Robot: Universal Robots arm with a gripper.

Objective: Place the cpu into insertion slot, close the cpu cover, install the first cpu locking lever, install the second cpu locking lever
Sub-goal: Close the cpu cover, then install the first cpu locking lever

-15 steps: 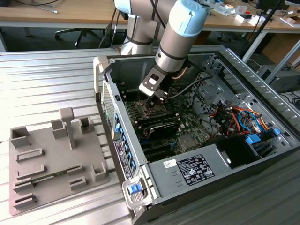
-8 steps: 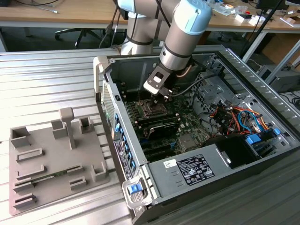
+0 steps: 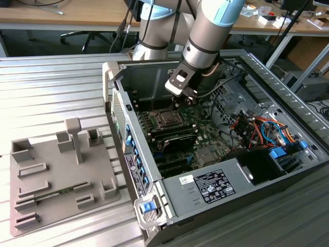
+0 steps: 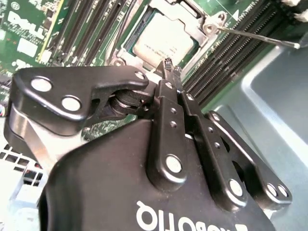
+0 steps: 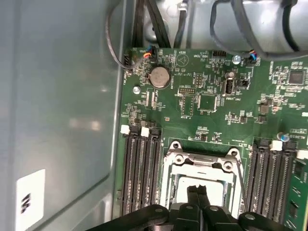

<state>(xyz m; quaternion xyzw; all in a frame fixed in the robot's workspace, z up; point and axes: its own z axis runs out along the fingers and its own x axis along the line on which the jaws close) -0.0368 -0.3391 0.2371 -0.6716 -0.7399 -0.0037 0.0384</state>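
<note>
The cpu [image 4: 163, 38] lies flat in the insertion slot [image 4: 126, 44], its silvery top facing up. The cpu cover [image 4: 190, 20] rests down around it as a metal frame. From one corner of the slot a thin locking lever [image 4: 255, 36] stretches out over the memory slots. My gripper [image 4: 170, 65] is shut with nothing between its fingertips, which hover just beside the slot's edge. The first wrist view shows the same fingers [image 5: 192, 192] over the cpu [image 5: 211, 185] and cover [image 5: 202, 161]. In the exterior view my gripper [image 3: 177, 100] hangs just above the slot [image 3: 165, 118] inside the open computer case.
Long black memory slots [image 5: 139, 168] flank the socket on both sides. The case wall [image 5: 57, 96] stands close by. Cables [image 3: 257, 128] and a drive bay fill the exterior view's right. A grey fixture plate [image 3: 56, 175] lies outside the case at the exterior view's left.
</note>
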